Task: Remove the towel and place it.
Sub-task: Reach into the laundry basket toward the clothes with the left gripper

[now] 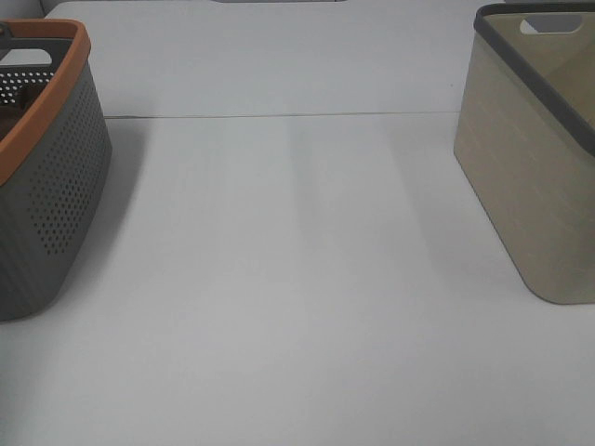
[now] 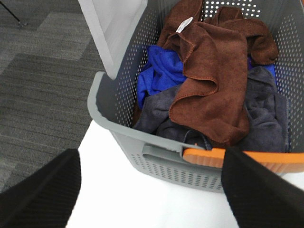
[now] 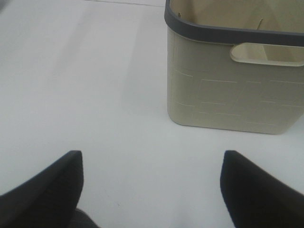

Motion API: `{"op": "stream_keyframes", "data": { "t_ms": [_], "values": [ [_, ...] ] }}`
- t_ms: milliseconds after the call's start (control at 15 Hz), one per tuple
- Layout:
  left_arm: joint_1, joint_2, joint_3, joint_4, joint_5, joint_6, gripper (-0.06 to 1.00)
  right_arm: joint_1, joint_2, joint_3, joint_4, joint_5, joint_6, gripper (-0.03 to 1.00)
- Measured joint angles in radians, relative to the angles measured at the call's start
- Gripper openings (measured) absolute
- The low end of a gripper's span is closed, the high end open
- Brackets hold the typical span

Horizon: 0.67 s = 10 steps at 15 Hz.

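Observation:
The dark brown towel (image 2: pixel 213 71) with a small white tag lies crumpled on top of blue and grey cloths inside the grey perforated basket with an orange rim (image 1: pixel 46 177), which also shows in the left wrist view (image 2: pixel 156 161). In the exterior high view a dark brown part of the towel shows in that basket. My left gripper (image 2: pixel 152 199) is open and empty, hovering over the table just outside the basket's near wall. My right gripper (image 3: pixel 152 190) is open and empty above the table, a short way from the beige basket (image 3: pixel 232 80). Neither gripper shows in the exterior high view.
The beige basket with a dark grey rim (image 1: pixel 539 158) stands at the right of the white table (image 1: pixel 297 279) and looks empty. The grey basket stands at the left table edge. A blue cloth (image 2: pixel 161 71) and grey cloth (image 2: pixel 266 109) lie under the towel. Carpeted floor (image 2: pixel 42 85) lies beyond the table.

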Motion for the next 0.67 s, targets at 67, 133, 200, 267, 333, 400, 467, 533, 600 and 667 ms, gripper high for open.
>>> {"op": "stream_keyframes", "data": {
  "t_ms": [67, 133, 200, 267, 333, 400, 467, 533, 600, 667],
  "values": [
    [0.000, 0.073, -0.056, -0.020, 0.011, -0.007, 0.76, 0.000, 0.000, 0.000, 0.000, 0.000, 0.000, 0.76],
    [0.000, 0.150, -0.110, -0.032, 0.030, -0.008, 0.76, 0.000, 0.000, 0.000, 0.000, 0.000, 0.000, 0.76],
    [0.000, 0.225, -0.166, -0.038, 0.050, -0.005, 0.75, 0.000, 0.000, 0.000, 0.000, 0.000, 0.000, 0.76],
    [0.000, 0.290, -0.215, -0.040, 0.058, 0.005, 0.75, 0.000, 0.000, 0.000, 0.000, 0.000, 0.000, 0.76],
    [0.000, 0.353, -0.268, -0.041, 0.066, 0.017, 0.75, 0.000, 0.000, 0.000, 0.000, 0.000, 0.000, 0.76],
    [0.000, 0.420, -0.317, -0.045, 0.082, 0.030, 0.75, 0.000, 0.000, 0.000, 0.000, 0.000, 0.000, 0.76],
    [0.000, 0.476, -0.366, -0.049, 0.103, 0.041, 0.75, 0.000, 0.000, 0.000, 0.000, 0.000, 0.000, 0.76],
    [0.000, 0.532, -0.418, -0.055, 0.122, 0.059, 0.75, 0.000, 0.000, 0.000, 0.000, 0.000, 0.000, 0.76],
    [0.000, 0.577, -0.470, -0.058, 0.136, 0.081, 0.75, 0.000, 0.000, 0.000, 0.000, 0.000, 0.000, 0.76],
    [0.000, 0.619, -0.516, -0.061, 0.150, 0.101, 0.75, 0.000, 0.000, 0.000, 0.000, 0.000, 0.000, 0.76]
  ]
}}
